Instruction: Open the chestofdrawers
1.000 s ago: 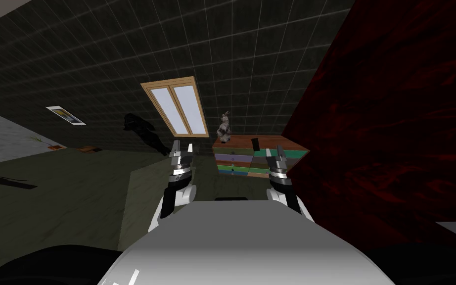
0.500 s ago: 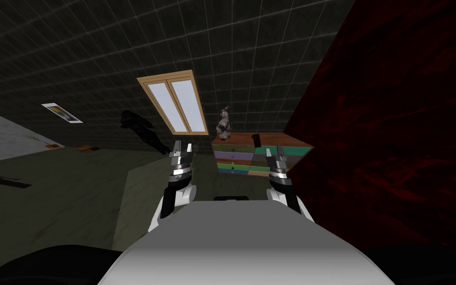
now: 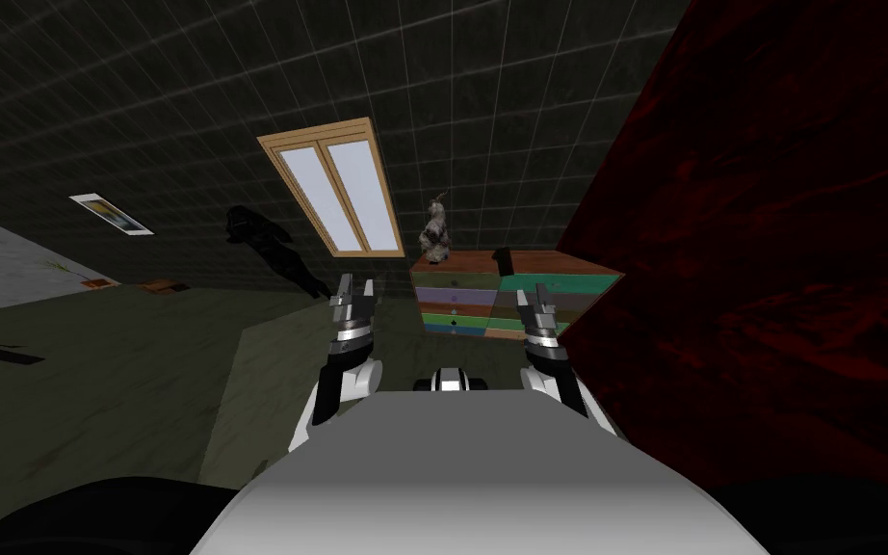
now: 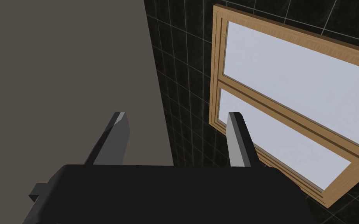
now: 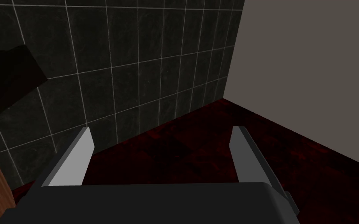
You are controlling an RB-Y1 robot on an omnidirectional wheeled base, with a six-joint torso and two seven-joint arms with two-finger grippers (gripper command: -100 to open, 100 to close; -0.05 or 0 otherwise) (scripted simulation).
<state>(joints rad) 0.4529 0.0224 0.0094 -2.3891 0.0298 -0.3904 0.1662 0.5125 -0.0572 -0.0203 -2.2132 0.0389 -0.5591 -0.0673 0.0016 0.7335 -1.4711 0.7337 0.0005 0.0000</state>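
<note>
While every drawer front looks flush and shut, the job seems hardly begun. On my right rises a dark red wall (image 3: 770,241), and where it meets the tiled wall (image 3: 192,96) stands the chest of drawers (image 3: 466,301), well apart from both arms. A small statue (image 3: 435,234) sits at its top's left corner. The left gripper (image 3: 355,285) and right gripper (image 3: 532,292) hang with fingers apart, empty. The approach, grasp and pull all remain.

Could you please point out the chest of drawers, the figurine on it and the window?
chest of drawers (image 3: 471,303): head view, its striped drawer front.
figurine (image 3: 434,234): head view, its body.
window (image 3: 360,193): head view, a glass pane.
</note>
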